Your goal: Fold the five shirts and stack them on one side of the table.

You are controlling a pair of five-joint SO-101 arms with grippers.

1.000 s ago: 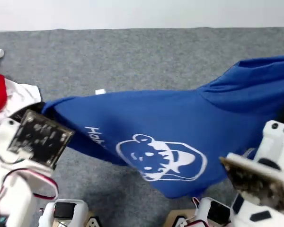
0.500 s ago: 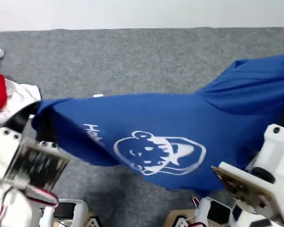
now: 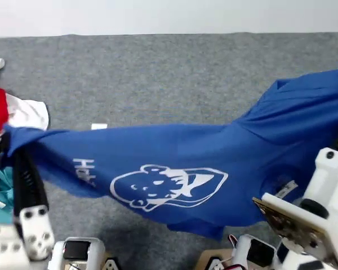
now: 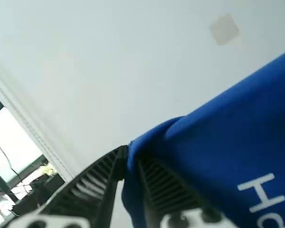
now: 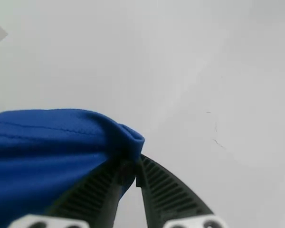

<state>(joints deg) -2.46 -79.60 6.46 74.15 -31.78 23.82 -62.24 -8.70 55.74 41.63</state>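
Gripped at both ends and hung in the air over the near half of the grey table (image 3: 158, 73): a blue shirt (image 3: 174, 169). Pinched at one end by the left tool (image 4: 128, 154), fingers closed tight on a fold of cloth up near the table's left edge. Pinched at the other by the right tool (image 5: 135, 166), likewise closed, on a stitched hem corner. Stretched wide between them, rising toward the right and running off that side of the high view. Marked at mid-chest with a white cartoon print (image 3: 169, 184), with white lettering (image 3: 84, 171) just left of it, creased and only partly legible. Sagging lowest along the near hem, close above the arm bases. Beyond the shirt, broad open grey surface up to the far edge at the white wall. At the left edge, a heaped red and white garment (image 3: 11, 112), some teal cloth (image 3: 1, 188) nearer, and a small white tag (image 3: 99, 126) sticking out from the shirt's far edge.
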